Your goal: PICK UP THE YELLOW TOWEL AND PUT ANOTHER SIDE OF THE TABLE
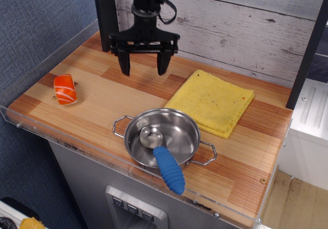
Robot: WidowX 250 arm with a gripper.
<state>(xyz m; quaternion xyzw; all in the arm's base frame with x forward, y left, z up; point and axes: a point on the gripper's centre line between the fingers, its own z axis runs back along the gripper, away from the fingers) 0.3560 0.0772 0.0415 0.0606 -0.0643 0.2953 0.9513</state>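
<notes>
Whitewashed plank wall behind, blue textured wall at left; the table [97,93] is a striped wooden top with a clear acrylic rim along its edges. Yellow towel [212,102] lies folded and flat on the right-hand part of the table, towards the far side, its near-left corner just beside the rim of the steel pot [163,137]. Pot sits at the near edge, centre, with a ladle [160,154] in it, metal bowl inside and blue ribbed handle sticking out over the near rim. Orange-and-white sushi toy [65,89] rests at the left, well apart from everything else. Gripper [143,65] hangs above the far-centre of the table, left of the towel and clear of it; both black fingers [124,62] point down, spread wide, nothing between them. No contact with the cloth and no lifted corner or crease visible. Judgement: task is at the approach stage only, with nothing accomplished yet. Remaining: travel right over the towel, descend, pinch an edge or the stack, lift, carry to the opposite (left) side where open wood shows between the sushi toy and pot, release
</notes>
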